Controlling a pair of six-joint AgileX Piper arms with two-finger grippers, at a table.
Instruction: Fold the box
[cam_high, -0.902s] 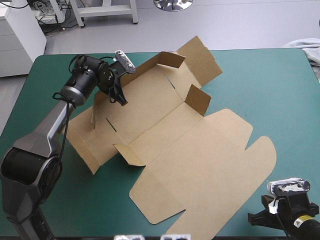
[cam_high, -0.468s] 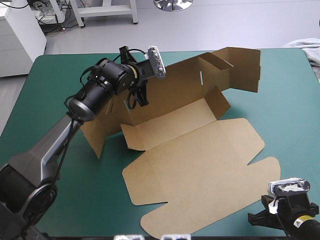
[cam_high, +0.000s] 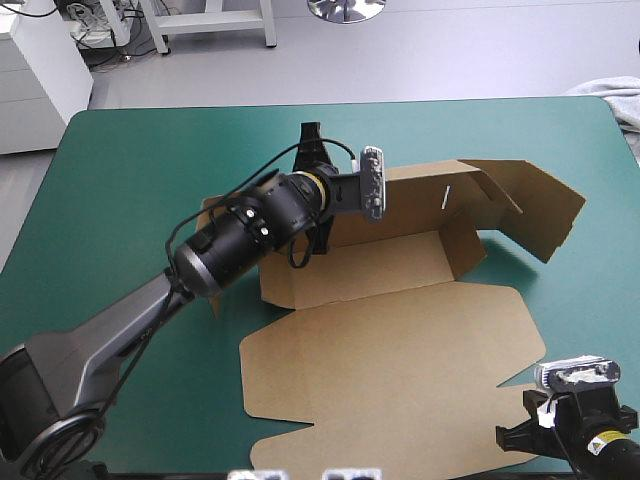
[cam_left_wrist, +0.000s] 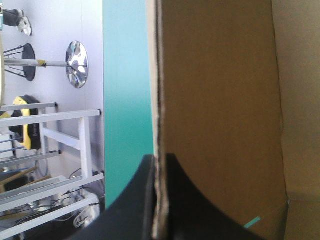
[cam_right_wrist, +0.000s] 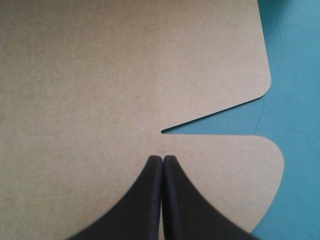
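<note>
Left gripper (cam_left_wrist: 159, 161): we see its black fingers all but closed, pinching the upper edge of the box (cam_high: 400, 350) between them.
Right gripper (cam_right_wrist: 162, 159): fingers are pressed together into one point with nothing between them. It hangs at the table's near right corner, over the rounded tab (cam_right_wrist: 225, 175) beside the notch in the lid.
Raised wall (cam_high: 420, 195): the long far wall, which the left gripper grips, stands roughly upright above the floor panel (cam_high: 370, 265).
End flap (cam_high: 530, 205): it hangs off the wall's right end, angled outward and not tucked.
Lid panel (cam_high: 390, 370): the broad sheet lies flat on the near side of the table (cam_high: 120, 170), on the teal-green cover.
Where the box is: mid-table, reaching from the centre toward the near right corner.
Done so far: in our judgement, one long wall is lifted and the creases at the floor panel have begun to bend.
Left to do: as we read it, the end flaps need turning in, the other walls raising and tucking, and nothing holds its shape without the grip.
Progress: early, by our reckoning.
Writing and labels: we find none; the board is plain brown, with only a small pale slit (cam_high: 447, 195) in the raised wall.
</note>
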